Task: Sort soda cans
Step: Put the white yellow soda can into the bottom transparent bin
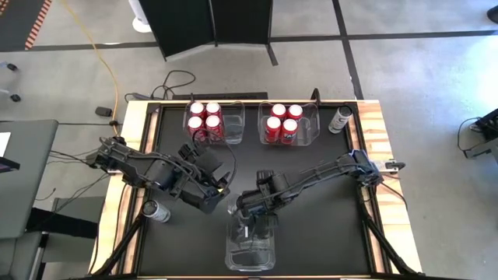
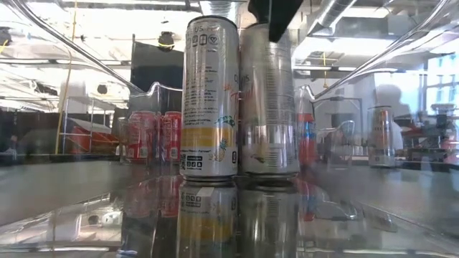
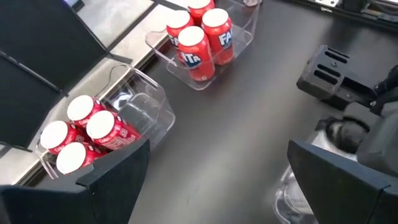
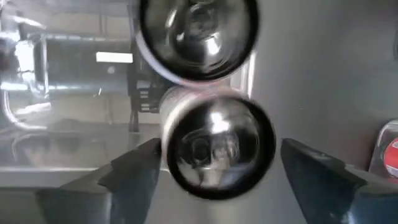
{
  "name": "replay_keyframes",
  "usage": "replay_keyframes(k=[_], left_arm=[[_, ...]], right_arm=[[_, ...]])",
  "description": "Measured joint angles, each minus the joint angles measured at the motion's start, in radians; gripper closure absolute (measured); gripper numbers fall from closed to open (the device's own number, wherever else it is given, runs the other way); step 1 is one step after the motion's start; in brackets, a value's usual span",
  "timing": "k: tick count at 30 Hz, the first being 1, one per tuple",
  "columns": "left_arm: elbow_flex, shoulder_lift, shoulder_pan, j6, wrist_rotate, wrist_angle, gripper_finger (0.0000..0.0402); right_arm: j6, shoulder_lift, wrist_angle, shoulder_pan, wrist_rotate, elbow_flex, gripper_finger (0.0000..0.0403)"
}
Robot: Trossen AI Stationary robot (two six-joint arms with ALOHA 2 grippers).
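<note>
Overhead, table-level and wrist views share silver cans [image 2: 209, 100].

A robotics lab or industrial test space is being shown. A wood-edged bench [image 1: 373, 155] with a black mat is being set on a bare concrete floor [image 1: 420, 78] marked with dark seams. Loose cables [image 1: 175, 82], one of them yellow [image 1: 105, 58], are being trailed across that floor past a dark folding screen [image 1: 214, 23]. Exposed ceiling ducts and pipes [image 2: 351, 25] are being seen across the room, with cluttered shelving behind.
</note>
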Motion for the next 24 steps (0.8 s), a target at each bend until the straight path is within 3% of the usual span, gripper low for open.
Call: replay_keyframes(k=[7, 14, 24], left_arm=[[0.0, 0.0, 0.008, 0.015, -0.004, 0.0, 0.0027], [0.0, 0.0, 0.008, 0.027, -0.003, 0.0, 0.0027], [0.0, 0.0, 0.007, 0.065, -0.001, 0.0, 0.0026]], right_arm=[[0.031, -0.003, 0.001, -0.017, 0.0, 0.0, 0.0009], [0.055, -0.027, -0.049, -0.013, -0.002, 0.053, 0.001], [0.119, -0.161, -0.112, -0.034, -0.008, 0.085, 0.0003]])
